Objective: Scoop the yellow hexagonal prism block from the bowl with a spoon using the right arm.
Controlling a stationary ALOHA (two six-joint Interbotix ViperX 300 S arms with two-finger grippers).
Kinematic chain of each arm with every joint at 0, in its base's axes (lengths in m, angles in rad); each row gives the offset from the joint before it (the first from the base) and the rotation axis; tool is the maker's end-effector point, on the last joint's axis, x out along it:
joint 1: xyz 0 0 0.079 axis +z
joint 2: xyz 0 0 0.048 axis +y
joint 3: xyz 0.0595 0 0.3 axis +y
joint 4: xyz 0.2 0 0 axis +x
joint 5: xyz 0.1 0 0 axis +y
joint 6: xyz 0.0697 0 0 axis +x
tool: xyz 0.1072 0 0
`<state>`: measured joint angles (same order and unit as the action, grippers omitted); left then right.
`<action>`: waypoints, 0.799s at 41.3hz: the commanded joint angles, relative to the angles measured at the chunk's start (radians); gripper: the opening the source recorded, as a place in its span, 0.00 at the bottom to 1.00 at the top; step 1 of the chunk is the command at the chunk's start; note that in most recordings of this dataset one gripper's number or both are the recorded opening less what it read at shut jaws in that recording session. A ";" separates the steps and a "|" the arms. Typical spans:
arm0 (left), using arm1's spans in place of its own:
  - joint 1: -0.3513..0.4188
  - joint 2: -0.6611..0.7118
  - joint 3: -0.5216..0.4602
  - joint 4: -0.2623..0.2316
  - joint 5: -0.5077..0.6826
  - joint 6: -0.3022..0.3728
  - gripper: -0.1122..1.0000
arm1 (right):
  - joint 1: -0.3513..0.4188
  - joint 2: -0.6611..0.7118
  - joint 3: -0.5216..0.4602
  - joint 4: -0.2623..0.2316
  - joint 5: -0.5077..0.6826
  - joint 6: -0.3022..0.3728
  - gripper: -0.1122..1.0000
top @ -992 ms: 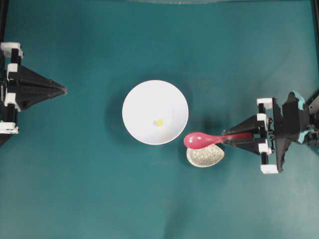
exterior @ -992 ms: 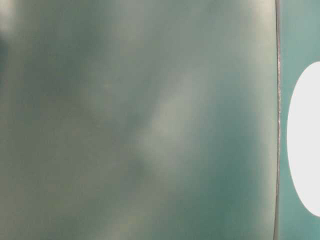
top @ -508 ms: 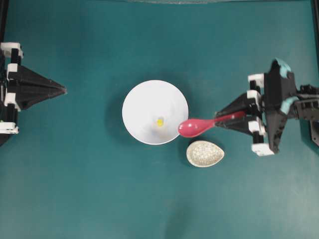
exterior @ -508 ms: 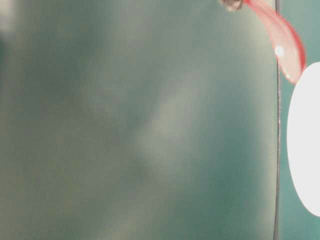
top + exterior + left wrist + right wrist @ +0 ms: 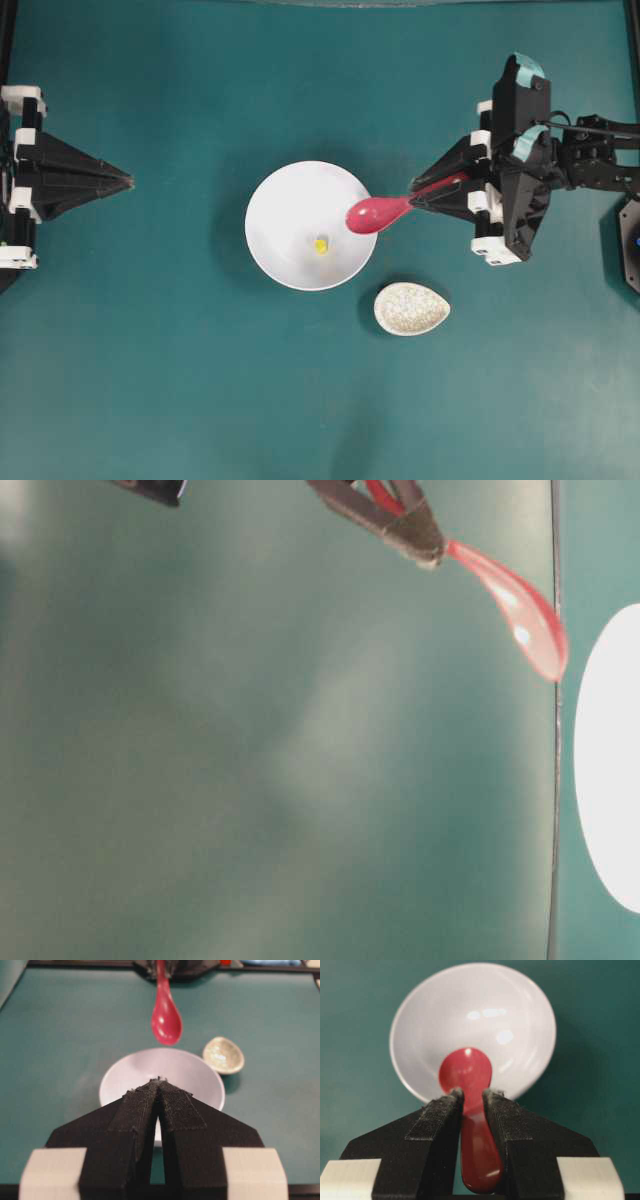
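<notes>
Yellow block [image 5: 320, 245] in bowl [image 5: 285, 200]; right jaws pinch spoon [image 5: 378, 213] handle above rim.

Large round glossy white bowl [image 5: 296, 210] upright on the teal desk [image 5: 200, 390], tiny bright yellow hexagonal block [image 5: 320, 245] lying inside it near the bottom, glossy pink-red soup spoon [image 5: 385, 209] held by its handle in the right arm's black pincer [image 5: 425, 195], oval scoop raised over the bowl's right rim

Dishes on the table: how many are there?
2. The white bowl sits at the centre; the small speckled dish lies apart, toward the right arm's side. None seems hidden.
</notes>
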<state>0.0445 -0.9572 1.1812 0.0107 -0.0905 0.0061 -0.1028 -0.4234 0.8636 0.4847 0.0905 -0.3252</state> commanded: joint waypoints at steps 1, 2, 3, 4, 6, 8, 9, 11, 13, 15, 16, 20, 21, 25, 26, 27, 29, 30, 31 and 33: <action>0.003 0.008 -0.021 0.003 0.000 0.003 0.10 | -0.005 -0.003 -0.044 -0.009 0.009 0.000 0.31; 0.003 0.008 -0.021 0.003 0.000 0.003 0.10 | -0.006 -0.003 -0.049 -0.009 0.012 0.000 0.30; 0.003 0.008 -0.021 0.003 0.000 0.003 0.10 | -0.008 0.000 -0.055 -0.012 0.017 0.000 0.31; 0.003 0.008 -0.021 0.003 0.000 0.003 0.10 | -0.008 0.000 -0.060 -0.014 0.018 0.000 0.30; 0.003 0.008 -0.021 0.003 0.000 0.003 0.10 | -0.012 0.005 -0.067 -0.015 0.029 0.000 0.30; 0.003 0.008 -0.021 0.003 0.000 0.003 0.10 | -0.017 0.008 -0.077 -0.015 0.041 0.000 0.30; 0.003 0.008 -0.021 0.003 0.000 0.003 0.10 | -0.020 0.011 -0.083 -0.017 0.051 0.000 0.30; 0.003 0.008 -0.021 0.003 0.000 0.003 0.10 | -0.025 0.014 -0.094 -0.017 0.063 0.002 0.30; 0.003 0.008 -0.021 0.003 0.000 0.003 0.10 | -0.032 0.021 -0.106 -0.018 0.083 0.002 0.30; 0.003 0.008 -0.021 0.003 0.000 0.003 0.10 | -0.038 0.031 -0.120 -0.017 0.103 0.005 0.30; 0.003 0.008 -0.020 0.003 0.000 0.003 0.10 | -0.043 0.038 -0.129 -0.017 0.118 0.005 0.30; 0.003 0.008 -0.021 0.003 0.000 0.003 0.10 | -0.054 0.072 -0.170 -0.020 0.175 0.005 0.29; 0.003 0.008 -0.020 0.003 0.000 0.003 0.10 | -0.055 0.078 -0.179 -0.021 0.187 0.005 0.29; 0.003 0.008 -0.021 0.003 0.000 0.003 0.10 | -0.067 0.126 -0.225 -0.031 0.252 0.008 0.15; 0.002 0.008 -0.020 0.003 0.000 0.005 0.10 | -0.069 0.135 -0.236 -0.035 0.264 0.008 0.16; 0.003 0.008 -0.021 0.003 0.000 0.005 0.10 | -0.069 0.146 -0.245 -0.040 0.276 0.008 0.16; 0.003 0.008 -0.021 0.003 0.000 0.003 0.10 | -0.071 0.169 -0.268 -0.055 0.304 0.008 0.16; 0.003 0.008 -0.021 0.003 0.000 0.003 0.10 | -0.072 0.184 -0.284 -0.066 0.318 0.008 0.16; 0.003 0.008 -0.021 0.003 0.000 0.005 0.10 | -0.072 0.192 -0.293 -0.072 0.327 0.009 0.16; 0.003 0.008 -0.021 0.003 0.002 0.005 0.10 | -0.072 0.210 -0.314 -0.086 0.353 0.009 0.16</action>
<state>0.0460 -0.9572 1.1796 0.0107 -0.0859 0.0092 -0.1718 -0.2194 0.6029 0.4142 0.4142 -0.3191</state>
